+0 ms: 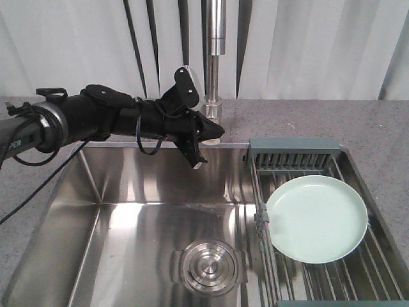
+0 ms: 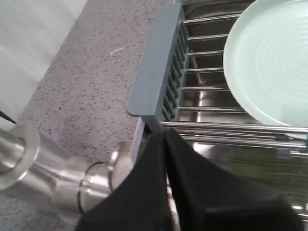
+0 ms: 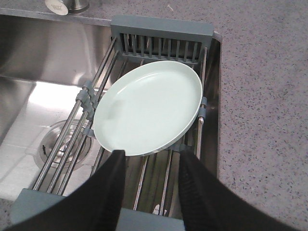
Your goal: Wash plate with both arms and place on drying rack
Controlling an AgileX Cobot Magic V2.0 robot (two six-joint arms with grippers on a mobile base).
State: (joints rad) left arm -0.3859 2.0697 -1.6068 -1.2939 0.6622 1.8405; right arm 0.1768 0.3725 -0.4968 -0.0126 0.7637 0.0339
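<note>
The pale mint-green plate [image 1: 316,217] lies flat on the steel rods of the drying rack [image 1: 294,151] over the right side of the sink. My left gripper [image 1: 216,133] hovers at the sink's back edge beside the faucet base, left of the rack, shut and empty. In the left wrist view its closed fingers [image 2: 163,144] point toward the rack's grey-teal end piece [image 2: 156,72], with the plate [image 2: 269,57] beyond. In the right wrist view my right gripper [image 3: 151,156] is open and empty, just short of the plate's near rim [image 3: 149,106], above the rack rods [image 3: 161,26].
A steel faucet [image 1: 217,57] rises behind the sink next to my left gripper. The steel sink basin [image 1: 128,211] with a round drain [image 1: 208,265] lies left of the rack. Speckled grey countertop [image 1: 377,134] surrounds the sink.
</note>
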